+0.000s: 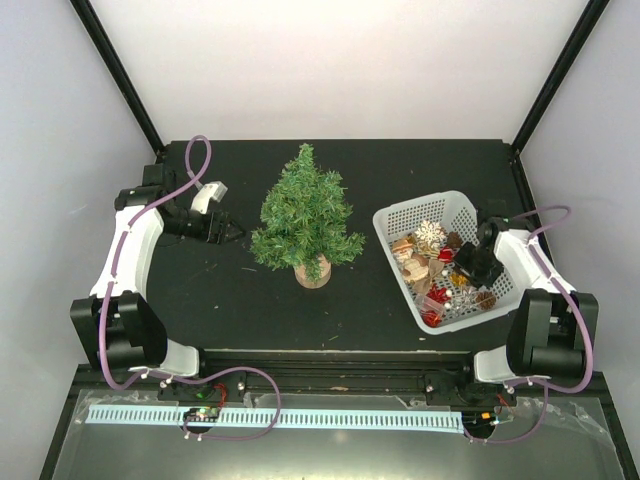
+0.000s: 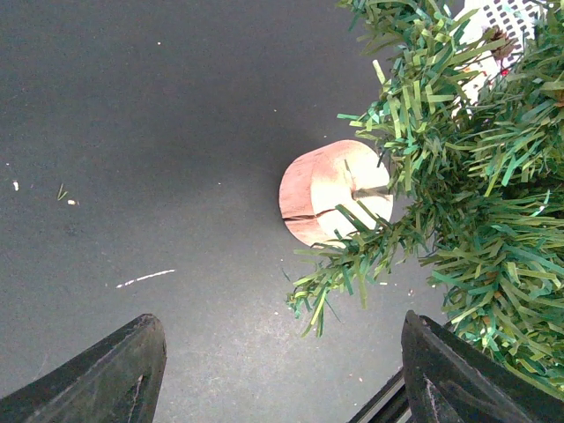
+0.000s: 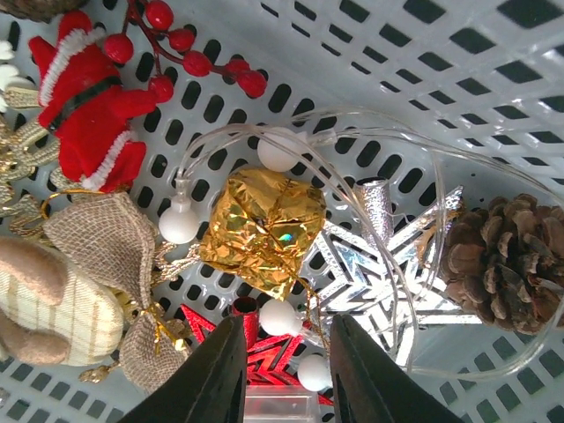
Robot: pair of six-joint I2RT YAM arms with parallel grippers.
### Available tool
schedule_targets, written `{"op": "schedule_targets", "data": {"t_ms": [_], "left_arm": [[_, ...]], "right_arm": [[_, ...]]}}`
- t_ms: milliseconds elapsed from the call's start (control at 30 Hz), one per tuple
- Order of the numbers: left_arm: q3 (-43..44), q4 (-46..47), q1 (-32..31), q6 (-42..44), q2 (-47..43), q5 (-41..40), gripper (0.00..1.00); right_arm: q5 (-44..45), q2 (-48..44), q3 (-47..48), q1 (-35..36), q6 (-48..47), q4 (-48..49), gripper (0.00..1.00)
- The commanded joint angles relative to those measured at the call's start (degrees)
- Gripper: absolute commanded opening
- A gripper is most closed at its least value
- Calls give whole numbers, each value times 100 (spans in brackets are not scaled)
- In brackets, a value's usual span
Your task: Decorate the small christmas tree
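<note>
Standing tip-up: small christmas tree (image 1: 305, 215) (axis vert.); L tool (image 1: 232, 233) wide, R tool (image 3: 286, 339) narrow, grip unclear.

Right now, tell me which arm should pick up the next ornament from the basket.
Right. The right gripper is down inside the white basket, fingers straddling the red star and white beads. The left gripper hovers open beside the small christmas tree, which stands between it and the basket.

A small Christmas tree (image 1: 305, 215) is standing upright on its wooden stump (image 1: 313, 273) at the middle of a black table (image 1: 200, 295). The left gripper (image 1: 235, 233) is pointing at the tree's lower branches from close by. The right gripper (image 1: 468, 266) is hanging over a white mesh basket (image 1: 398, 216) of ornaments (image 1: 430, 238).
</note>
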Motion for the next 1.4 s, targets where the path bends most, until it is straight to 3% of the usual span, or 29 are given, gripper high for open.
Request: {"op": "schedule_targets", "data": {"t_ms": [0,367,433,633,1000,1200,1367], "left_arm": [[45,80,25,-38,-129,164,74],[-66,87,22,-10,-254,158,74],[-68,90,23,-9,-263,160,74],[-102,130,17,-17,-255,186,74],[-116,150,29,-12,-241,178,74],[-32,82,17,6,-187,175,74],[65,15,18,17,-130,185,74]], "right_arm": [[-35,165,-144,21,-62,191,30],[40,593,-38,18,-27,478,32],[60,615,-62,17,-27,521,27],[158,602,-138,25,-27,535,1],[-99,-156,135,158,-162,99,1],[-371,-949,622,870,-312,-182,1],[-570,-1187,1295,2447,-411,-327,1]]}}
